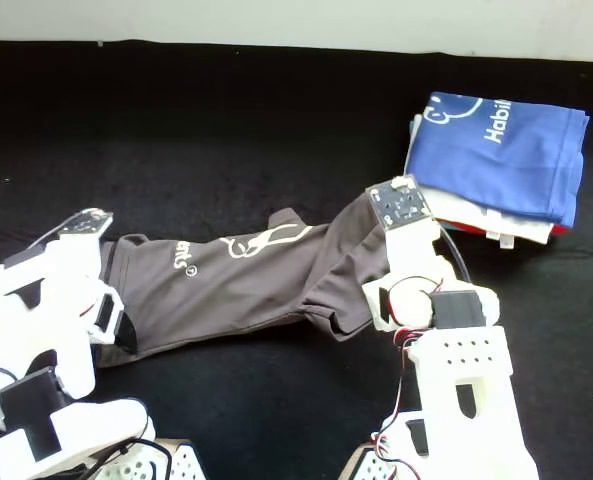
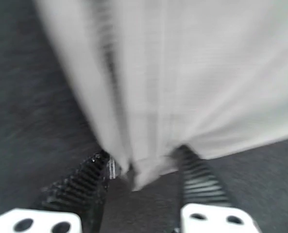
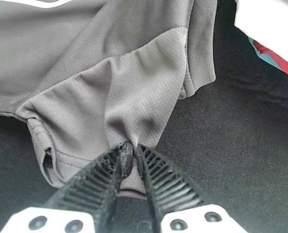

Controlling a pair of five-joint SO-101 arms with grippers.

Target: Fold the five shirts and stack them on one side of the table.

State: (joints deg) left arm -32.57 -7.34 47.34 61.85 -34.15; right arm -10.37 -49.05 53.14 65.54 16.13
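Grey shirt (image 1: pixel 236 285) lay stretched on the table (image 1: pixel 176 120) near the folded stack (image 1: pixel 496 160), right claw (image 3: pixel 130 153) pinching a thin sleeve fold, left claw (image 2: pixel 144 156) closing on the other end; pulling taut could have slipped either hold.

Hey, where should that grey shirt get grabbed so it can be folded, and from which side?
Grip the grey shirt at its two far ends, coming in from the arms' side of the table. It lies stretched long across the table, so a pinch at each end should control it. The right hand pinches cloth at one end, and the left hand is closing on the other.
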